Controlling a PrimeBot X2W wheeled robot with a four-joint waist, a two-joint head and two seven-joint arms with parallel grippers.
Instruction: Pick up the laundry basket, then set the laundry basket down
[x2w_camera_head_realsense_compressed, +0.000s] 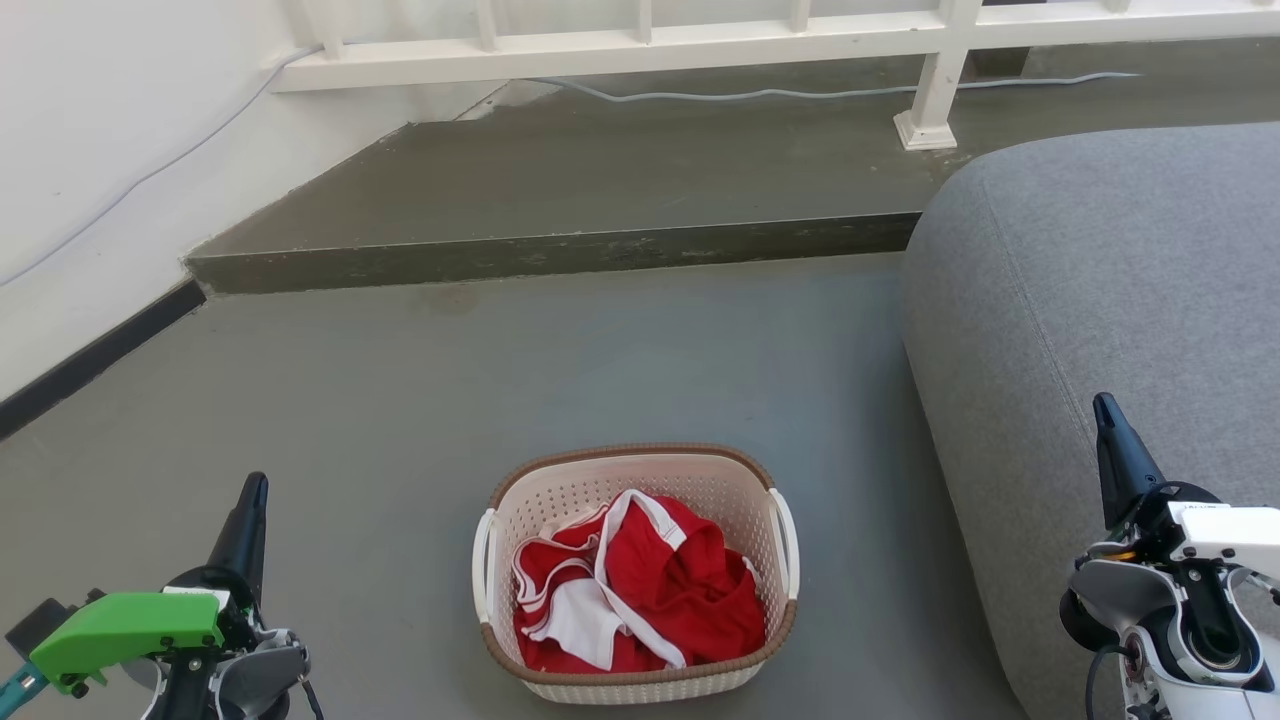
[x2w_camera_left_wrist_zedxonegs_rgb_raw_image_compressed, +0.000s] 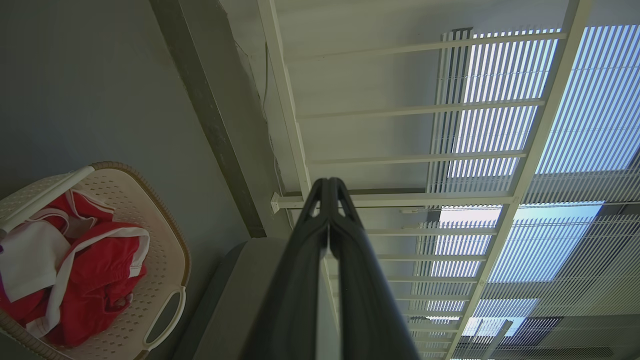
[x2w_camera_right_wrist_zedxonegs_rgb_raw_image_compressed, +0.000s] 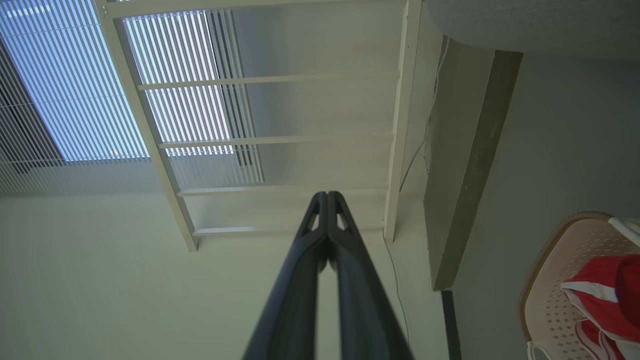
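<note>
Evidently nothing is grasped yet: the left end effector (x2w_camera_head_realsense_compressed: 252, 492) hangs low, left of the laundry basket (x2w_camera_head_realsense_compressed: 560, 497), which sits on the floor (x2w_camera_head_realsense_compressed: 400, 400) between both arms, a white handle (x2w_camera_head_realsense_compressed: 484, 565) facing each. The right end effector (x2w_camera_head_realsense_compressed: 1106, 412) hovers near the grey sofa (x2w_camera_head_realsense_compressed: 1100, 260). Each wrist view reveals fingers (x2w_camera_left_wrist_zedxonegs_rgb_raw_image_compressed: 350, 260) pressed together, empty; the head view hides that but shows both handles at once.

Left gripper (x2w_camera_head_realsense_compressed: 256, 490) wears a bright green housing (x2w_camera_head_realsense_compressed: 125, 625); right gripper (x2w_camera_head_realsense_compressed: 1105, 410) a white shell (x2w_camera_head_realsense_compressed: 1225, 530) and black cable (x2w_camera_head_realsense_compressed: 1095, 672); both dark-fingered.
</note>
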